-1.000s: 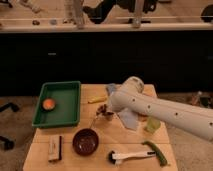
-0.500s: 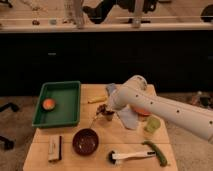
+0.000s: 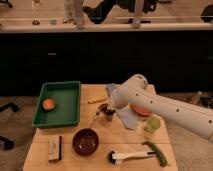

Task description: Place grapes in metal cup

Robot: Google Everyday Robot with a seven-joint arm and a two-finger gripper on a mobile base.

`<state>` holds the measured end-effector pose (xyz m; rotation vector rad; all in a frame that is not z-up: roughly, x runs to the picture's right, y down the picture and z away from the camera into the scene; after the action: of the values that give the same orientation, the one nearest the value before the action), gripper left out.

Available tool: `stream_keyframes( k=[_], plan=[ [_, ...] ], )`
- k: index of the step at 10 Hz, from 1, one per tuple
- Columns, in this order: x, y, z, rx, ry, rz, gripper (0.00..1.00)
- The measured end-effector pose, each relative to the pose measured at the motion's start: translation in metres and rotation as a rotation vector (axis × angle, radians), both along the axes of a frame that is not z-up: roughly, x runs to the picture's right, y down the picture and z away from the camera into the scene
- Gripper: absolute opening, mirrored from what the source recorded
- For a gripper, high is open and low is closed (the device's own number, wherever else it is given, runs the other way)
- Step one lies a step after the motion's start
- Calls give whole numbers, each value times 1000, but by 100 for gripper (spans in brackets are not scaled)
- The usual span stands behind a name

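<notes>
Down at the middle of the pale wooden bench [image 3: 100,162], the gripper [image 3: 103,111] hangs at the end of a thick, smooth white arm [image 3: 165,111] that reaches in from the right. Whether it is spread or clamped cannot be told. A small lumpy bunch of dark purple-brown grapes [image 3: 103,107] shows right at its tip. It lies directly over the small silver-grey metal cup [image 3: 108,118], a short cylinder standing on the bench. I cannot tell whether the bunch touches the rim.

Just right of the cup lies a crumpled pale blue cloth [image 3: 128,119], partly under the arm. Further right stands a light green translucent cup [image 3: 152,124]. A round orange shape [image 3: 141,111] peeks out beneath the arm.

Well to the left sits a rectangular green plastic tray [image 3: 60,84] with raised walls, holding a round orange fruit [image 3: 48,104]. Near the front edge rests a dark round glossy bowl [image 3: 85,131]. To its right are a white-handled tool [image 3: 131,156] and a long curved green vegetable [image 3: 158,153]. A slim yellow object [image 3: 97,100] lies behind the metal cup.
</notes>
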<state>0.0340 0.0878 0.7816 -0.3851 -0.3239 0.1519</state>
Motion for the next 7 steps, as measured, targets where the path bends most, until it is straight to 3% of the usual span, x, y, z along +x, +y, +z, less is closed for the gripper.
stream_keyframes(
  k=[7],
  plan=[
    [21,6,17,-54,11,82,0]
  ],
)
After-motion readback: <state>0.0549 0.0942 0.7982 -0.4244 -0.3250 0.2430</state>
